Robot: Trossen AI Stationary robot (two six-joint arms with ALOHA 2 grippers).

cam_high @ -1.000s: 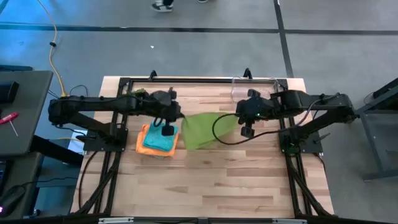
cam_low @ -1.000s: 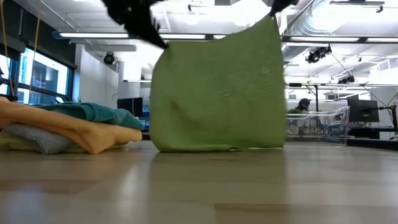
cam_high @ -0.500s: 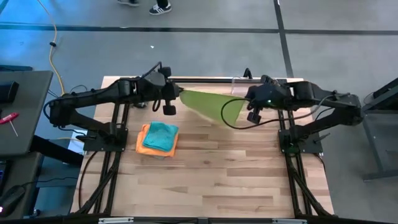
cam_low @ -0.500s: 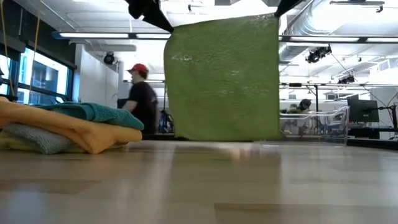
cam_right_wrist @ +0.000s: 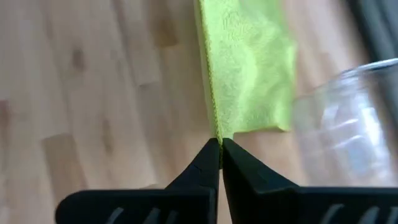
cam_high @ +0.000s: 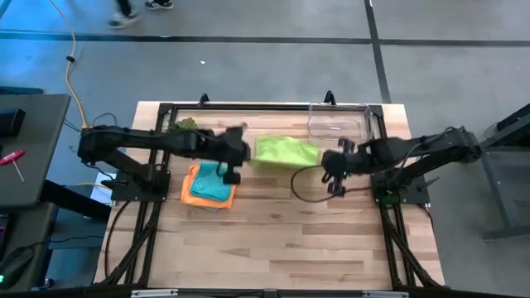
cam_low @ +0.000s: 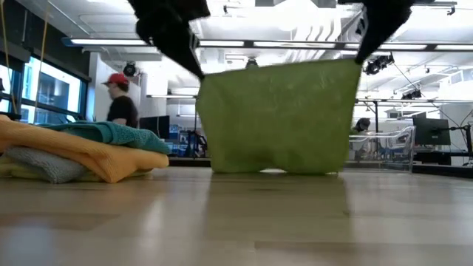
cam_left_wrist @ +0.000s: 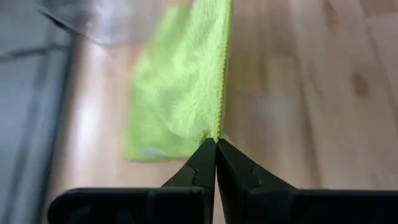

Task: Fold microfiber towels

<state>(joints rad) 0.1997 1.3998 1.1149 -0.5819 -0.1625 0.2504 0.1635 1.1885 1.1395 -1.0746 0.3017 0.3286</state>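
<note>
Bright, even light falls from ceiling strip lights, which glare white in the low view. Both wrist views are motion-blurred, the lime towel soft-edged; the clear bin smears.

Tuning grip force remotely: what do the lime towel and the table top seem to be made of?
Lime green towel: soft, fuzzy microfiber-like cloth, matte, with a stitched hem; it drapes limply between the left gripper and right gripper. Table: pale wooden planks with visible grain and knots, smooth, slightly glossy.
</note>
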